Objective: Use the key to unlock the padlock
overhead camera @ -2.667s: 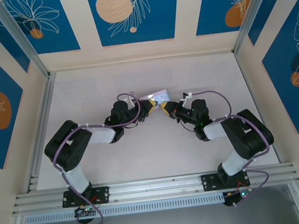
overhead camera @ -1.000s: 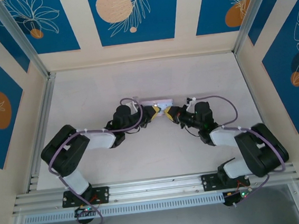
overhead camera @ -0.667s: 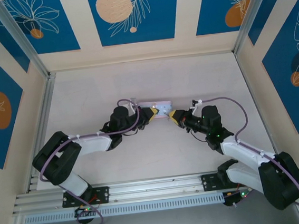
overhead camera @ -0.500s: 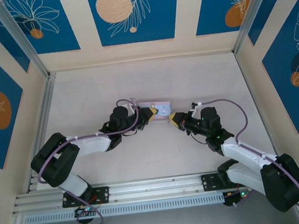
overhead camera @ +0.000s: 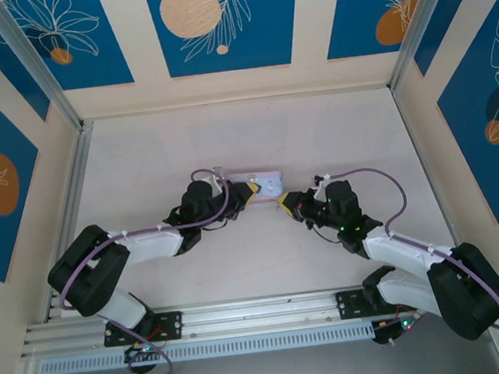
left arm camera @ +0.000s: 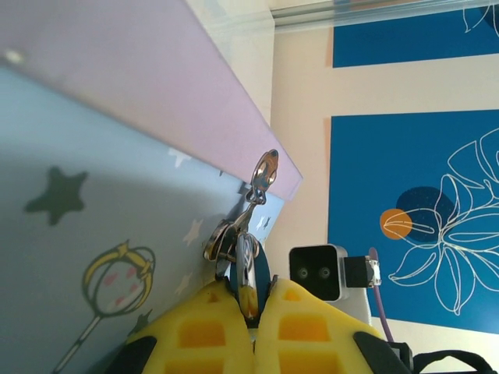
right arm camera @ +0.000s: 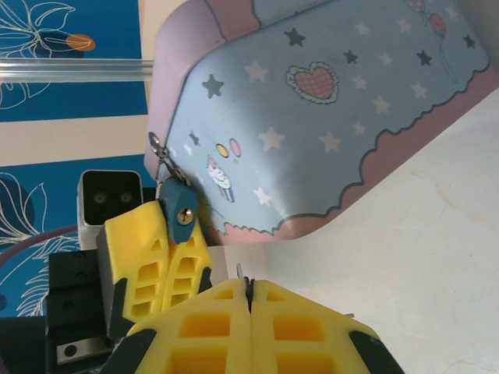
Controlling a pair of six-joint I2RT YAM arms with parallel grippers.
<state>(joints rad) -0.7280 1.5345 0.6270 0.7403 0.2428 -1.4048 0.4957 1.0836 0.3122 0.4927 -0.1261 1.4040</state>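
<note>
Clenching tight, the right claw (right arm camera: pixel 249 296) has its yellow pads pressed together, with only a thin dark sliver poking from the seam. I take that sliver to be the key (right arm camera: pixel 241 272); too little shows to tell how it sits in the grip. Just ahead of it and off to one side in the right wrist view, the left claw (right arm camera: pixel 166 234) is clamped on the padlock (right arm camera: pixel 180 209), with the brass keyhole turned toward the key. The padlock hangs by its shackle from the clasp (left arm camera: pixel 262 173) on the tin (right arm camera: pixel 335 109), right against the tin's corner.

The step in hand looks like insertion. To do it well, line the key tip up with the keyhole before any forward push and match the blade to the slot. Then ease it straight in while the left claw stops the padlock from swinging. Tip and keyhole stand apart and out of line now, so a sideways correction comes first.

Room is tight at the lock: the left claw's pads flank the keyhole closely, and the tin's wall is just behind. Away from the tin the bench (overhead camera: pixel 332 126) gives free room, with the rails and walls well apart from both arms.
</note>
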